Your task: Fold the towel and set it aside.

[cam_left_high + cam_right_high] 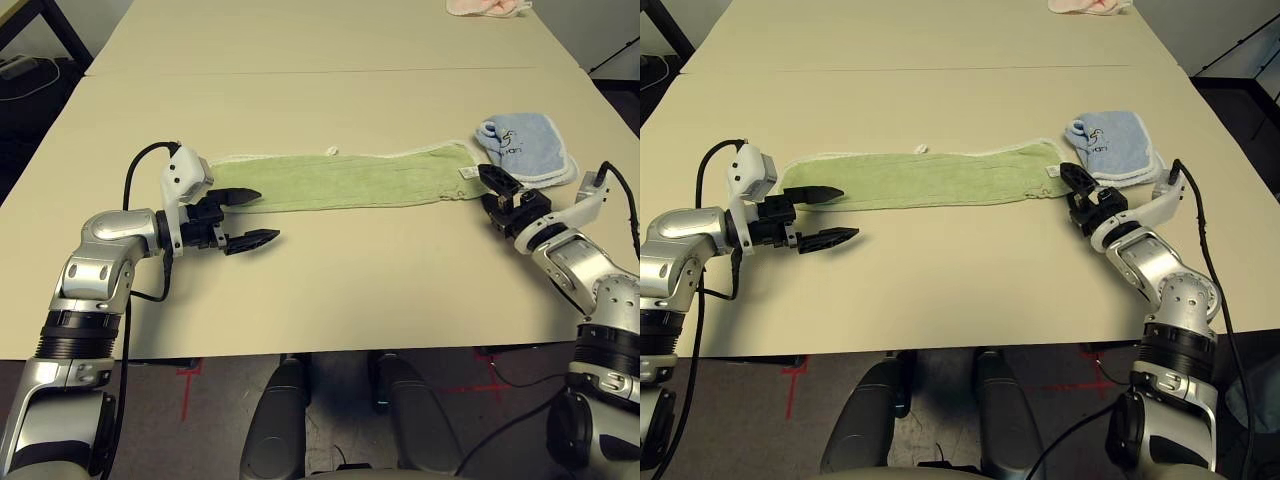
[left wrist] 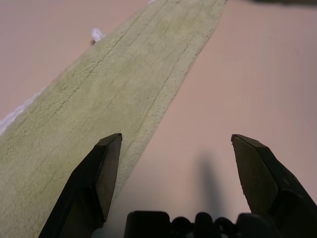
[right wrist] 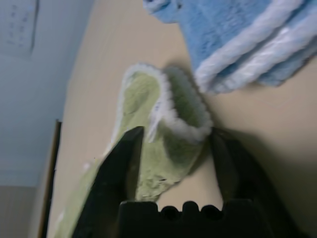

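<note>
The towel [image 1: 340, 180], light green with white edging, lies as a long folded strip across the middle of the table. My left gripper [image 1: 267, 216] hovers open at the strip's left end, one finger over the cloth [image 2: 99, 99] and the other over bare table. My right gripper [image 1: 492, 185] is at the strip's right end. In the right wrist view its two fingers press on either side of the towel's end [image 3: 178, 109], which bunches up between them.
A folded pale blue towel [image 1: 525, 148] lies just beyond the green strip's right end, close to my right gripper. A pink cloth [image 1: 485, 6] sits at the table's far right edge. A seam between tabletops [image 1: 330, 70] runs across further back.
</note>
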